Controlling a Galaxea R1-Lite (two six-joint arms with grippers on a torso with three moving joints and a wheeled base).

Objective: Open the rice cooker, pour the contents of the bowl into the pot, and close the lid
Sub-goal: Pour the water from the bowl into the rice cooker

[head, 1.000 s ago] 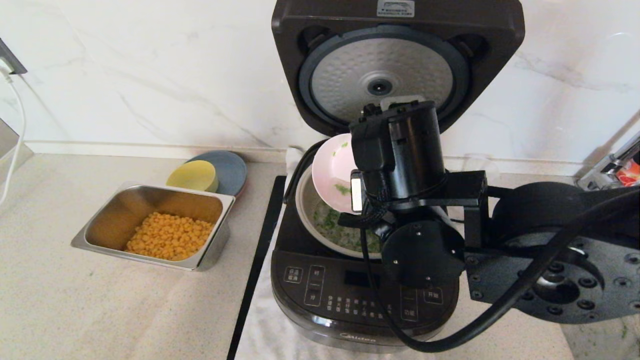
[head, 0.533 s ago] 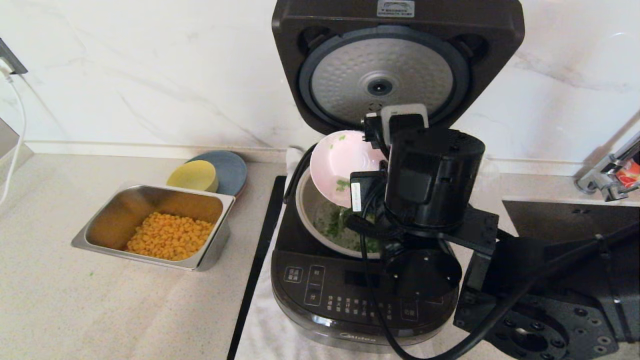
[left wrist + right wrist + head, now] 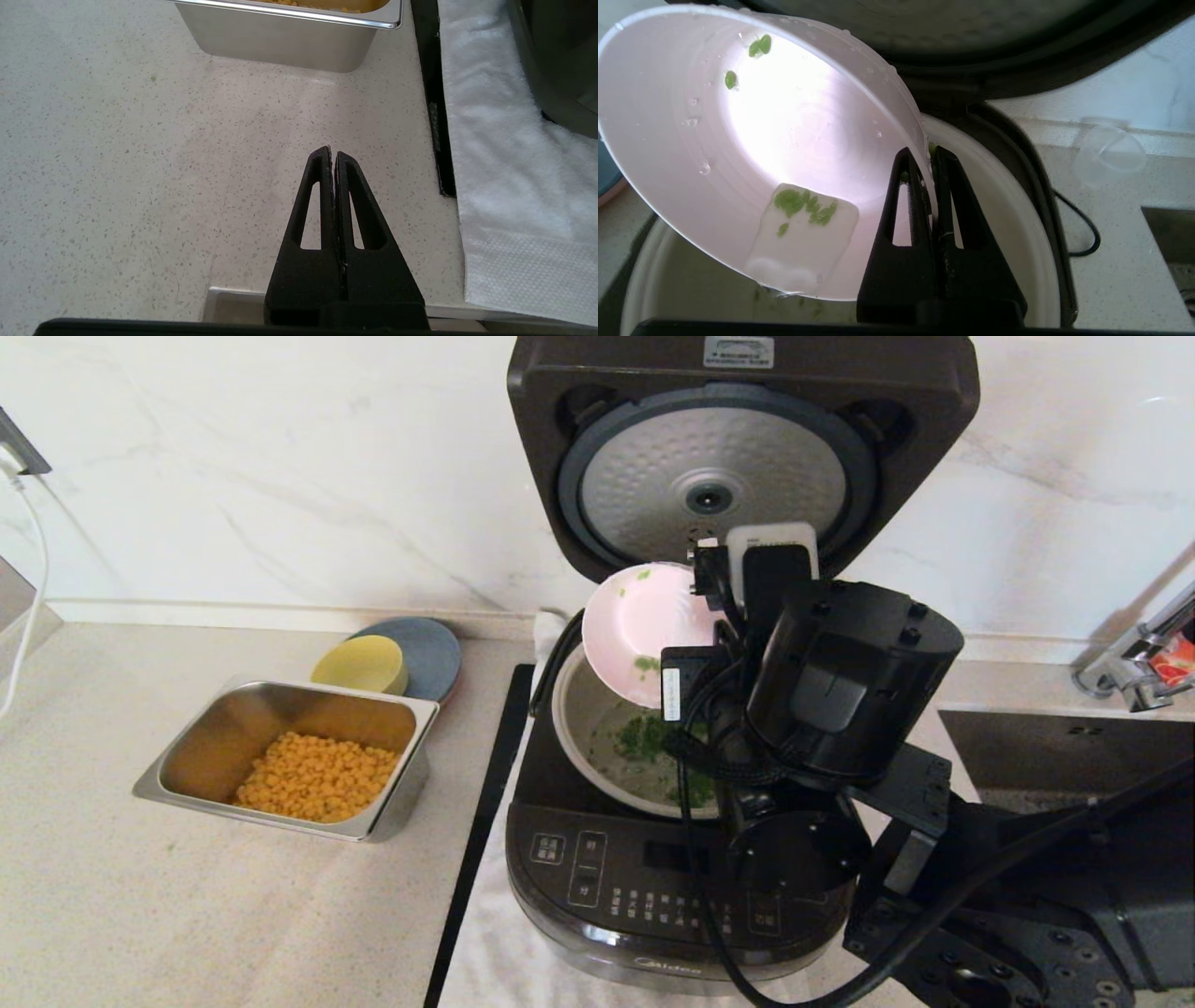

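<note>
The black rice cooker (image 3: 653, 887) stands open, its lid (image 3: 738, 448) upright with the dimpled silver underside facing me. Chopped green herbs (image 3: 644, 737) lie with liquid in the grey-beige pot (image 3: 583, 728). My right gripper (image 3: 927, 156) is shut on the rim of the pale pink bowl (image 3: 635, 625), holding it steeply tilted over the pot. A few green bits (image 3: 803, 205) still cling inside the bowl (image 3: 738, 140). The left gripper (image 3: 331, 154) is shut and empty, low over the counter in front of the steel tray.
A steel tray (image 3: 187, 747) of corn kernels (image 3: 317, 789) sits left of the cooker, with a yellow bowl (image 3: 359, 665) on a blue plate (image 3: 434, 649) behind it. A white towel (image 3: 504, 186) lies under the cooker. A sink and tap (image 3: 1134, 663) are at right.
The right arm has swung and lifted the bowl slightly, keeping it tilted. More greens now show in the pot. The left arm has not moved.
</note>
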